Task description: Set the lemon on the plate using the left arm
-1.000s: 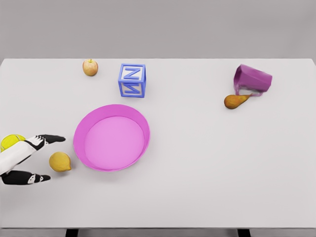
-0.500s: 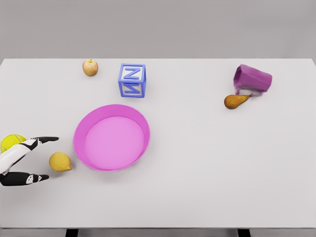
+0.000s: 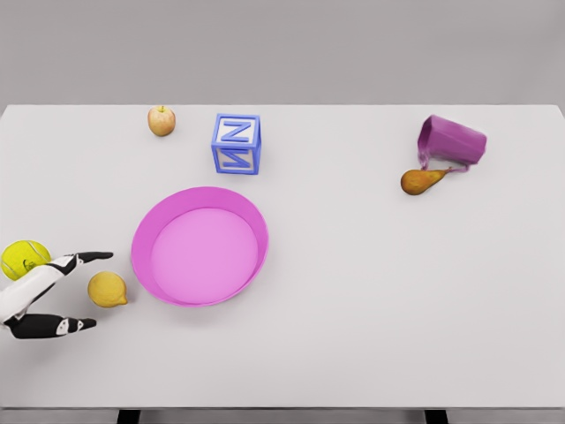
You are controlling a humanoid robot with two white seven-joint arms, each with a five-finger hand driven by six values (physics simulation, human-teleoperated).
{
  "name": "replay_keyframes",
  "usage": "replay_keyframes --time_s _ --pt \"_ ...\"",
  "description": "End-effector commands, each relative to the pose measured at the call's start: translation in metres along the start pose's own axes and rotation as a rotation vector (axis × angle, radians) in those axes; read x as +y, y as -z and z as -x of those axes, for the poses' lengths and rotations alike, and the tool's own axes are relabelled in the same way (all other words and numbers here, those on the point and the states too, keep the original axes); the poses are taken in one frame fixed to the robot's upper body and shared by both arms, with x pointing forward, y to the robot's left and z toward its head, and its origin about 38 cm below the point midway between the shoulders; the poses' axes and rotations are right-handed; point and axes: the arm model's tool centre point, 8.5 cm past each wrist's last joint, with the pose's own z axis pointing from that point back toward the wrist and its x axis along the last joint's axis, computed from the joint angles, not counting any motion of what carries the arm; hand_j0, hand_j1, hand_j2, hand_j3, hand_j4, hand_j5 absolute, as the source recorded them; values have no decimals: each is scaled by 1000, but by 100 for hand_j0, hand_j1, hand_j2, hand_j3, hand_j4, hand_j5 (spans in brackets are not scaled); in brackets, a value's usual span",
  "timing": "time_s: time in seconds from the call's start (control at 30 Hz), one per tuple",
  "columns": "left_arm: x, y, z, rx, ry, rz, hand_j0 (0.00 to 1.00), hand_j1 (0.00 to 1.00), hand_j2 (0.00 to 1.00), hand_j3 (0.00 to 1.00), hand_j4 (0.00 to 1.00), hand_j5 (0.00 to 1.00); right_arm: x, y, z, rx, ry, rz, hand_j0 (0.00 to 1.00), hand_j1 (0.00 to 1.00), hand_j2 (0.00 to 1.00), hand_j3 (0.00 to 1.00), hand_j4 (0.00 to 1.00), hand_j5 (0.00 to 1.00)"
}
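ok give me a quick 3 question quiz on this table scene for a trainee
1. True or false: the lemon already lies in the pink plate.
2. Which object touches the tipped purple cup? A) apple B) pear C) letter block
3. Fill in: the left robot hand is open, its fingers on either side of the ____.

Key: 1 false, it lies on the table left of the plate. 2 B. 3 lemon.

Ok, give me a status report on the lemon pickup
Left hand open, straddling the lemon, no grasp. Lemon on table, left of plate. Tennis ball close behind the hand. Right hand not in view.
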Motion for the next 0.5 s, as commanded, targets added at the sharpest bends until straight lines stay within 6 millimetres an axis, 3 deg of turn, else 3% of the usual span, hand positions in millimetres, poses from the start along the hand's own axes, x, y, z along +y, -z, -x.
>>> replay_keyframes --time_s 0.0,0.47 --pt "-2 0 1 0 -11 -4 91 91 91 91 91 91 0 0 0 1 0 0 100 100 100 100 100 100" --pt "-11 10 7 1 -42 -9 91 91 91 91 91 91 0 0 0 1 0 0 100 100 100 100 100 100"
